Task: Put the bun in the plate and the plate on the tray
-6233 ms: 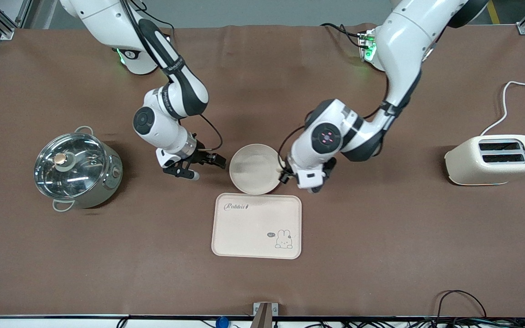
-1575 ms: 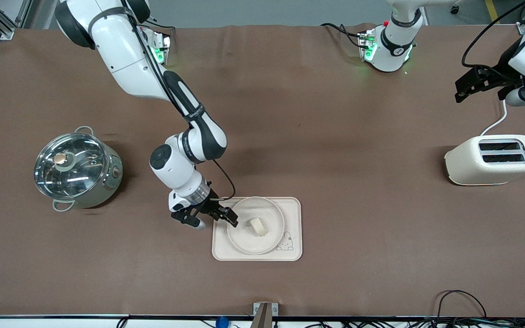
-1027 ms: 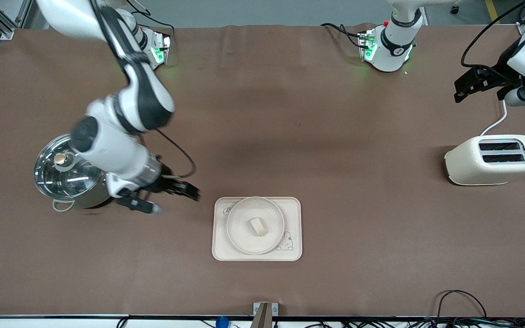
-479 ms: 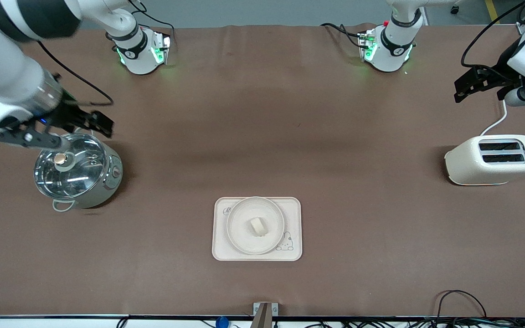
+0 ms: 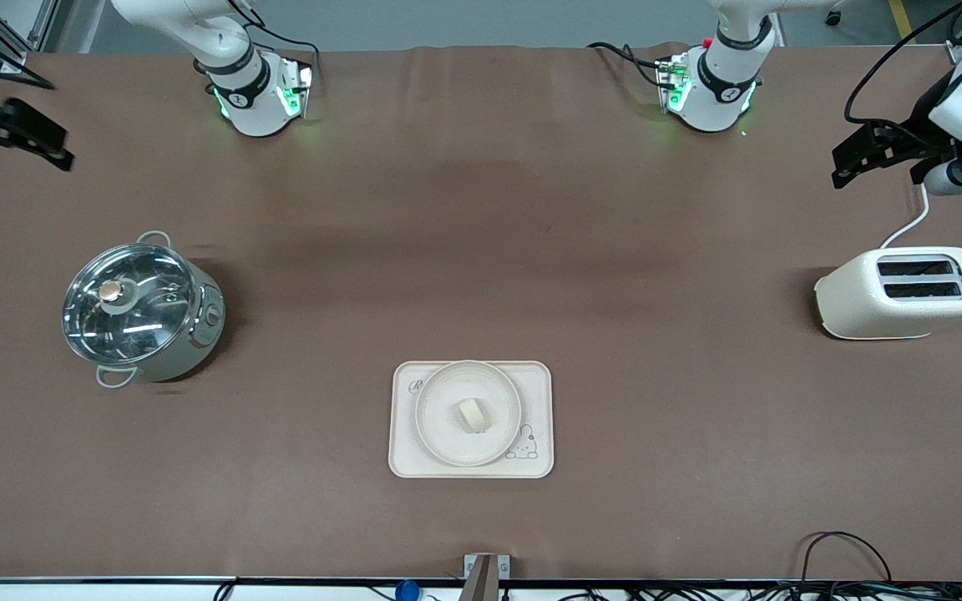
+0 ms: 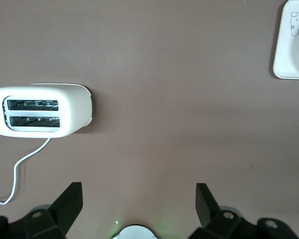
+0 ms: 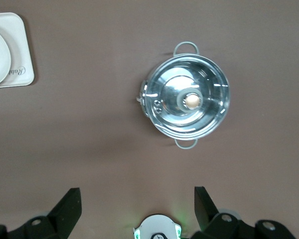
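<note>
The small cream bun (image 5: 472, 414) lies in the round plate (image 5: 435, 438), and the plate sits on the Rabbit tray (image 5: 533, 377) near the front middle of the table. A corner of the tray shows in the left wrist view (image 6: 289, 59) and in the right wrist view (image 7: 21, 55). My right gripper (image 5: 9, 138) is open and empty, raised high at the right arm's end of the table. My left gripper (image 5: 882, 154) is open and empty, raised high over the left arm's end, above the toaster's cord. Both jaws stand wide apart in their wrist views.
A steel pot with a glass lid (image 5: 140, 310) stands toward the right arm's end and shows in the right wrist view (image 7: 186, 103). A cream toaster (image 5: 903, 292) with a white cord stands toward the left arm's end and shows in the left wrist view (image 6: 40, 110).
My right arm let go of the plate on the tray, then drew back and rose past the pot to the table's end. The left arm rose toward the toaster's end.
</note>
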Robot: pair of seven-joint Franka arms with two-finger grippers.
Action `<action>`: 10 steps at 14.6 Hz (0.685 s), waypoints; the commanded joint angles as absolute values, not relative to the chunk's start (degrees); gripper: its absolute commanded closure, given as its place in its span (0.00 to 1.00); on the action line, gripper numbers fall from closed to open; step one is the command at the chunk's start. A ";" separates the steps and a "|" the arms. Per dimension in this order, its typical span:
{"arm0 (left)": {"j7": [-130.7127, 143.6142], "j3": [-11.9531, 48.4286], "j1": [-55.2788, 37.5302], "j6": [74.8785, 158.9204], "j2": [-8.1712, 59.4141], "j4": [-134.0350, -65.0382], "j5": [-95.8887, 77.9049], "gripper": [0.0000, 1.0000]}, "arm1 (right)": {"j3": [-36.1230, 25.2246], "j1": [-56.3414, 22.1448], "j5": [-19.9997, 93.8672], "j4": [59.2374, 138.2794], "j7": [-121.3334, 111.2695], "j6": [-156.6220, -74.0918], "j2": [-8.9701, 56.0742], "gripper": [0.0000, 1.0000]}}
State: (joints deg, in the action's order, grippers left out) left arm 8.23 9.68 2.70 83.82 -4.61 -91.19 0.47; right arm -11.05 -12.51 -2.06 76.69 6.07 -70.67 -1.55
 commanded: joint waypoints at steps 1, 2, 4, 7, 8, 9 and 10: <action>7.56 9.67 2.46 83.50 -2.55 -88.25 0.35 0.00 | -9.93 -10.29 -3.16 77.43 4.75 -69.26 -3.60 0.00; 7.47 9.67 2.55 83.50 -2.55 -88.24 0.35 0.00 | -9.24 -8.46 -3.95 78.04 4.83 -69.87 -3.26 0.00; 7.56 9.67 2.46 83.41 -2.64 -88.24 0.35 0.00 | -2.85 -1.27 -3.60 79.36 4.66 -72.23 -3.25 0.00; 7.56 9.84 2.55 83.41 -2.81 -88.24 0.35 0.00 | -1.06 0.26 -3.60 84.53 4.75 -78.20 -3.34 0.00; 7.56 9.84 2.55 83.41 -2.99 -88.24 0.35 0.00 | -1.05 0.09 -3.52 86.29 4.83 -80.92 -3.43 0.00; 7.56 9.84 2.55 83.32 -3.16 -88.24 0.35 0.00 | -1.05 -0.09 -3.52 87.44 4.83 -82.86 -3.34 0.00; 7.56 9.84 2.55 82.97 -3.16 -88.16 0.35 0.00 | -1.05 -0.17 -3.52 87.89 4.83 -84.45 -3.25 0.00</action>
State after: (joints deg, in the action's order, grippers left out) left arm 8.23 9.71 2.53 83.86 -3.07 -89.18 0.47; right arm -2.25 -1.09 -2.52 85.19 5.17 -81.50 -2.20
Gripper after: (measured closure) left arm 0.000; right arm 0.000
